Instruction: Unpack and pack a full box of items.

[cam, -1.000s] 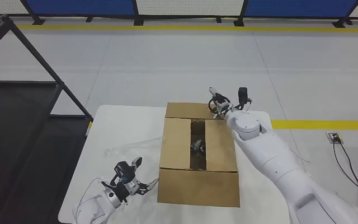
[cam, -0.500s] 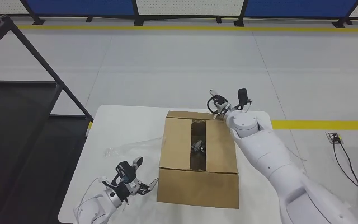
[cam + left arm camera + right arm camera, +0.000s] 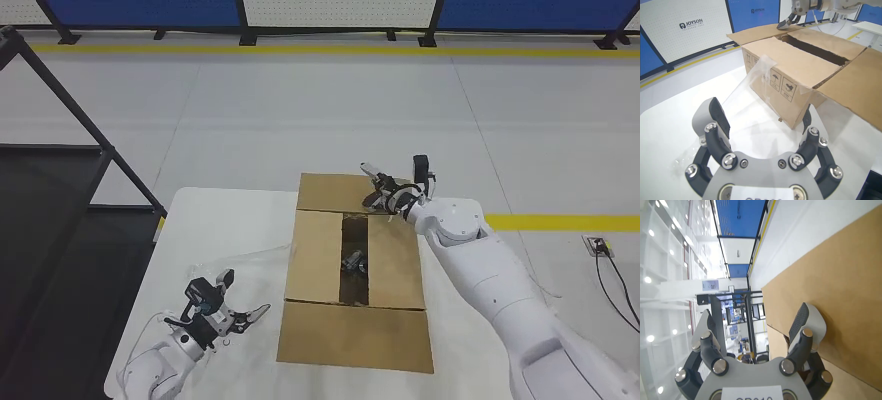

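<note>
White table (image 3: 220, 225) in view, and on it sits the big cardboard box (image 3: 318, 262). Its two long flaps lie nearly closed with a dark slot between them, and the end flaps fold outward: far flap (image 3: 328, 190) and near flap (image 3: 355, 338). A sheet of clear plastic film (image 3: 758, 74) trails from the box's side down across the tabletop. At the far end, the right gripper (image 3: 756, 313) has its claw spread wide, one finger (image 3: 806, 321) lying against the far flap. The left gripper (image 3: 761, 108) hovers low over the table beside the box's near corner, claw also spread and holding nothing. Through the slot, a small grey item (image 3: 352, 262) sits inside the box.
</note>
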`<state>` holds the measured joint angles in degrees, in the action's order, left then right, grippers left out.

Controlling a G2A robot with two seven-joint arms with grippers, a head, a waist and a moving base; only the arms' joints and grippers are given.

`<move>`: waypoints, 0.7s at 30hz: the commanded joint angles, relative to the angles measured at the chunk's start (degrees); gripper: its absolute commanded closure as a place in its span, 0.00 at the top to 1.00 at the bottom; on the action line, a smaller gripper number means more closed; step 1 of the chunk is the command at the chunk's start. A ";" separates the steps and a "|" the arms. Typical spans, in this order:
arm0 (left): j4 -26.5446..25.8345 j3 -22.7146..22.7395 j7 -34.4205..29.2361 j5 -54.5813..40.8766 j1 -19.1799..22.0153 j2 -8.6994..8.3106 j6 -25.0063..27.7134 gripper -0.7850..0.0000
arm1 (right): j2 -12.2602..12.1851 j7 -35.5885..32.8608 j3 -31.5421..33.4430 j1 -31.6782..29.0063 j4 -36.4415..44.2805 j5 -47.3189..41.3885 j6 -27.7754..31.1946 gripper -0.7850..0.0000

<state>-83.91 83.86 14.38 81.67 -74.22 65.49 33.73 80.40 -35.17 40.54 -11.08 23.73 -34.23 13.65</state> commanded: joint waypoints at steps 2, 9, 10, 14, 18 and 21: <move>1.15 0.26 -0.41 -0.05 0.35 -0.03 -1.57 1.00 | -1.00 -4.20 0.28 -1.72 2.27 2.70 1.23 1.00; 2.65 -0.40 -0.32 0.98 1.13 0.06 -5.08 1.00 | -3.28 -11.58 2.18 -5.32 7.26 6.04 2.01 1.00; 2.83 -0.56 -0.37 0.89 1.25 0.08 -5.19 1.00 | -3.51 -11.92 2.47 -5.88 8.28 6.35 2.11 1.00; 3.24 -0.91 -0.42 0.63 1.43 0.09 -5.50 1.00 | -4.30 -12.90 4.20 -7.21 10.30 5.58 2.54 1.00; 3.24 -0.93 -0.42 0.62 1.42 0.08 -5.52 1.00 | -4.30 -12.90 4.20 -7.21 10.30 5.58 2.54 1.00; 3.24 -0.93 -0.42 0.62 1.42 0.08 -5.52 1.00 | -4.30 -12.90 4.20 -7.21 10.30 5.58 2.54 1.00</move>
<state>-80.67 82.93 13.96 82.28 -72.80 65.58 28.21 76.10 -48.06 44.75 -18.28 34.03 -28.65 16.20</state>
